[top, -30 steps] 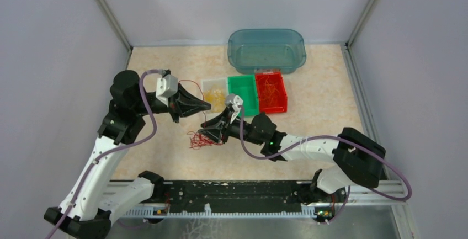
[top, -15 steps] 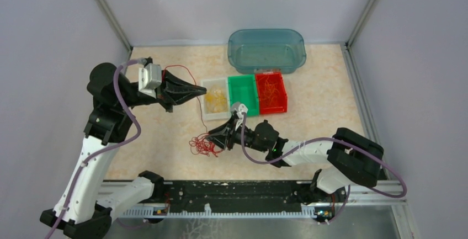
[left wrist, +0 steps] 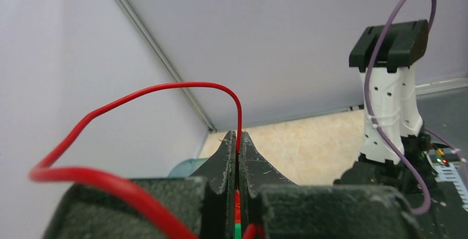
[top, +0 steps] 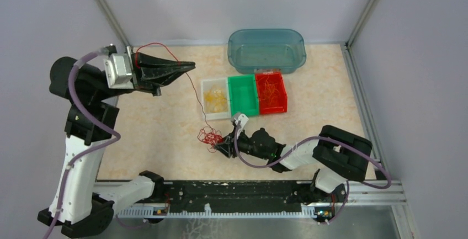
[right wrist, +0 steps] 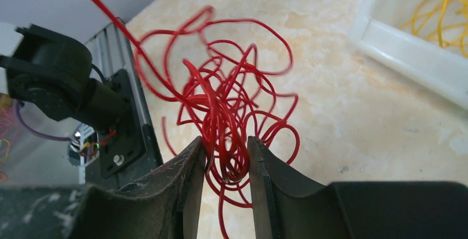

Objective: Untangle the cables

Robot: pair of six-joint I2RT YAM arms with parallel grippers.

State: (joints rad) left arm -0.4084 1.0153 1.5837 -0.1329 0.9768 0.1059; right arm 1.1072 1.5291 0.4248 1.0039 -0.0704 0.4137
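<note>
Low in the middle of the overhead frame, the cables are hanging as a small red clump above the tan table, just below the left end of a row of bins. One red strand is running out of the clump, up and to the left, and is ending in the left gripper. Its loose end is arching on over the top of that gripper.

The left gripper is hanging high in the upper left of the frame and pointing right. Its jaws are pressing together and pinching the strand.

The right gripper is reaching in from the right a little above the table. Its fingers are standing narrow, and the lower part of the clump is bunching between them, with strands touching both inner faces.

Above the clump, a white bin is holding yellow wires. A green bin is sitting against it, and a red bin with orange wires is sitting against that. Higher in the frame, a teal tub is standing near the back wall.
</note>
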